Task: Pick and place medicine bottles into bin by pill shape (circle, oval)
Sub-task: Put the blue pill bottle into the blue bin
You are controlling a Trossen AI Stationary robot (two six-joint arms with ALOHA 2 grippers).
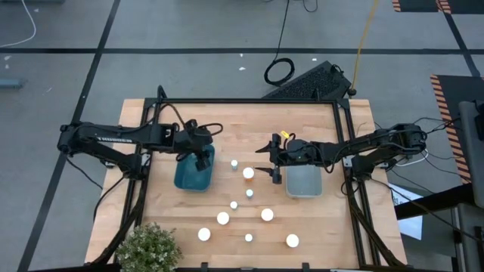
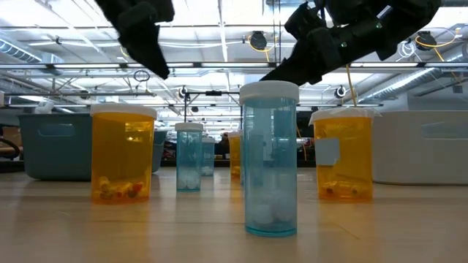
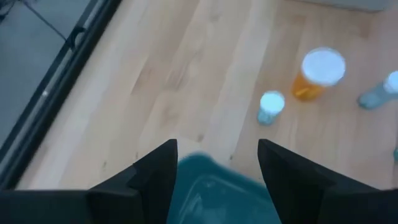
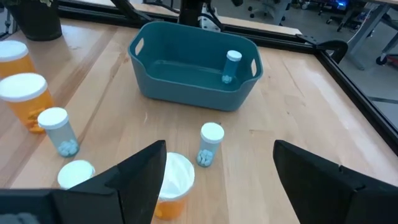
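Observation:
Several medicine bottles with white caps stand upright on their bases on the wooden table, among them an amber one [image 1: 248, 173] and small clear ones [image 1: 234, 162] [image 1: 249, 193]. One clear bottle [image 4: 231, 65] stands inside the teal bin [image 4: 193, 65]. My left gripper [image 1: 203, 159] hovers open over the teal bin's [image 1: 194, 172] right rim, nothing between its fingers [image 3: 155, 174]. My right gripper [image 1: 272, 165] is open beside the left wall of the pale bin [image 1: 304, 181]. It points toward a clear bottle [image 4: 210, 143] and an amber one [image 4: 171, 183] without touching either.
More bottles stand toward the near edge [image 1: 222, 218] [image 1: 267, 214] [image 1: 204, 234] [image 1: 293, 241]. A potted plant [image 1: 147, 248] sits at the near left corner. A dark frame [image 1: 344, 151] borders the table. In the low view a clear bottle [image 2: 269, 161] stands closest, with amber ones [image 2: 123, 153] [image 2: 344, 155] on either side.

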